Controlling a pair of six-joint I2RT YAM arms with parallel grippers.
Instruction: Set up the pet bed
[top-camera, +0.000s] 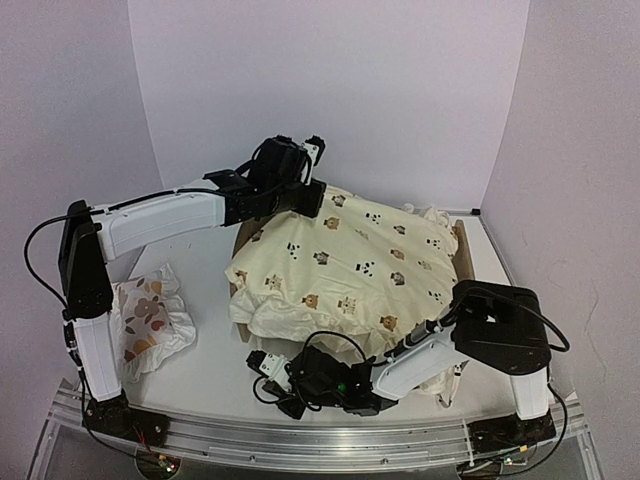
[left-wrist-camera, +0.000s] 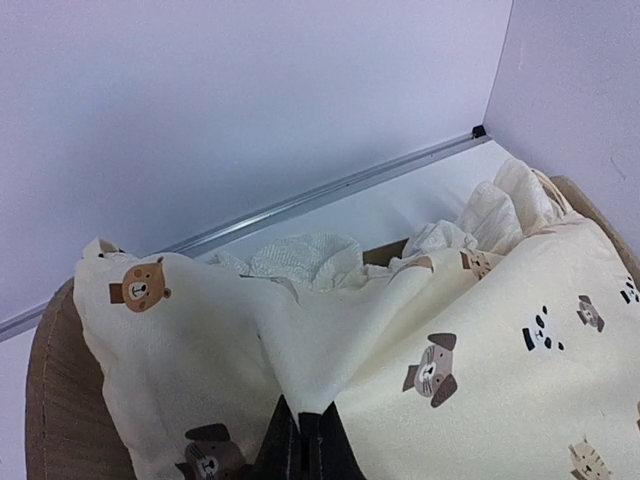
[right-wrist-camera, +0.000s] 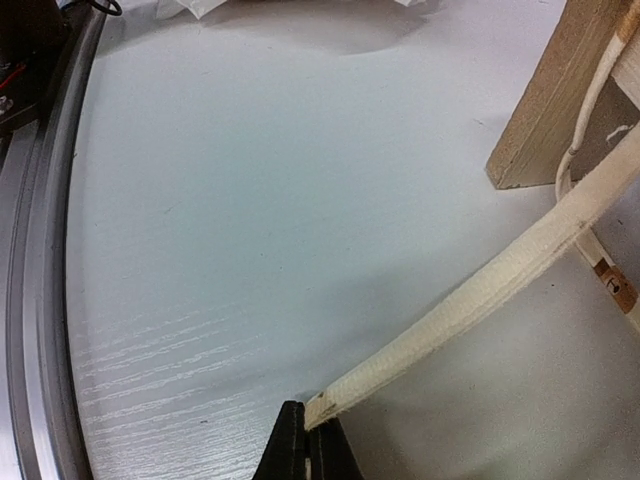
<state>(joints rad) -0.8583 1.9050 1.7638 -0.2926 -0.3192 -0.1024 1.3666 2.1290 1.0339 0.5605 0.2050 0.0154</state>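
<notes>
Pet bed (top-camera: 463, 250) sits centre-right of the top view on the surface (top-camera: 210, 370), under a cushion (top-camera: 350, 260); we see left jaws pinching the cushion, right jaws gripping a cloth tie (right-wrist-camera: 470, 295).

Left arm (top-camera: 165, 215), right arm (top-camera: 425, 355): white shells, black joints, black cables (top-camera: 40, 232), black gripper fingers (left-wrist-camera: 283, 450).

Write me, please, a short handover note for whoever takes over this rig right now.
Left gripper: shut on the cushion, far left corner.
Right gripper: shut on the end of a cream tie, low over the table.
Cushion lies rumpled over the pet bed; pillow sits on the table to its left.
Done: cushion on the bed.
To do, probably: smooth it, sort the ties, add the pillow.
</notes>
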